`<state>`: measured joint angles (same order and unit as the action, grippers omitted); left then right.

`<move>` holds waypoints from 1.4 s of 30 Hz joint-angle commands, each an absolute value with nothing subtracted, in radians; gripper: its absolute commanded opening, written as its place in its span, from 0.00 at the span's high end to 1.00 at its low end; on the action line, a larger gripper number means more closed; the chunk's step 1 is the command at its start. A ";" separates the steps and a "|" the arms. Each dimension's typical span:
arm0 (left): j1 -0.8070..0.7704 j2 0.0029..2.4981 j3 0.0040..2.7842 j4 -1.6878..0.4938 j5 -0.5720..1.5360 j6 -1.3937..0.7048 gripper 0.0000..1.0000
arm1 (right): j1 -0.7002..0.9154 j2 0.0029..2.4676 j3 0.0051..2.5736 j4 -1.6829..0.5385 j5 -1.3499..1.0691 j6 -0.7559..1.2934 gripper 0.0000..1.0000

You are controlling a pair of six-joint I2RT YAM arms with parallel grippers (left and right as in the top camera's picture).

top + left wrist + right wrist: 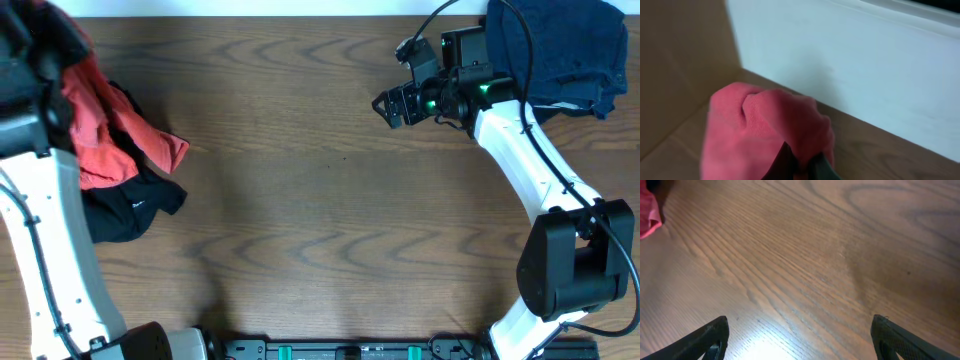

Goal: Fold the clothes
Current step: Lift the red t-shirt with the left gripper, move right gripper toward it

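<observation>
The coral-red T-shirt [100, 130] hangs bunched at the table's far left, draped over a limp black garment [125, 210] that lies on the wood. In the left wrist view my left gripper [802, 167] is shut on a fold of the red shirt [760, 125], lifted near the back wall. My right gripper [385, 105] hovers over bare wood at the upper right, its jaws wide apart and holding nothing. The right wrist view shows that gripper [800, 330] above the tabletop, with a corner of the red shirt [647, 210] at the far left.
A dark navy garment [570, 50] lies heaped at the table's back right corner, behind the right arm. A white wall [865, 75] runs along the table's back edge. Brown wooden tabletop [320, 220] stretches between the two arms.
</observation>
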<state>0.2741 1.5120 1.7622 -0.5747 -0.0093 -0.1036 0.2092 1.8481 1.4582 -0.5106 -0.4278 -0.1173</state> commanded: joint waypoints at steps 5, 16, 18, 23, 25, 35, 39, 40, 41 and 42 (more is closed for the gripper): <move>0.063 1.493 1.787 -0.461 -0.009 -0.066 0.94 | 0.208 1.837 1.497 -0.516 -0.476 -0.116 0.12; -0.006 1.428 1.787 -0.374 -0.008 -0.134 0.94 | 0.209 1.837 1.495 -0.550 -0.587 -0.192 0.08; -0.006 1.410 1.787 -0.387 -0.007 -0.137 0.94 | 0.215 1.839 1.493 -0.546 -0.608 -0.228 0.08; -0.006 1.377 1.787 -0.409 0.019 -0.138 0.94 | 0.252 1.849 1.492 -0.520 -0.619 -0.245 0.07; -0.006 1.376 1.787 -0.413 0.019 -0.148 0.94 | 0.279 1.854 1.492 -0.509 -0.619 -0.245 0.08; -0.008 1.385 1.786 -0.417 0.045 -0.179 0.94 | 0.400 1.885 1.492 -0.464 -0.619 -0.239 0.11; -0.008 1.392 1.786 -0.402 0.045 -0.183 0.94 | 0.420 1.885 1.492 -0.458 -0.657 -0.240 0.11; -0.008 1.392 1.786 -0.401 0.045 -0.183 0.94 | 0.422 1.885 1.492 -0.456 -0.666 -0.240 0.11; -0.008 1.393 1.786 -0.401 0.045 -0.192 0.94 | 0.425 1.885 1.492 -0.452 -0.675 -0.240 0.11; -0.008 1.393 1.786 -0.401 0.045 -0.200 0.94 | 0.430 1.885 1.492 -0.447 -0.683 -0.240 0.11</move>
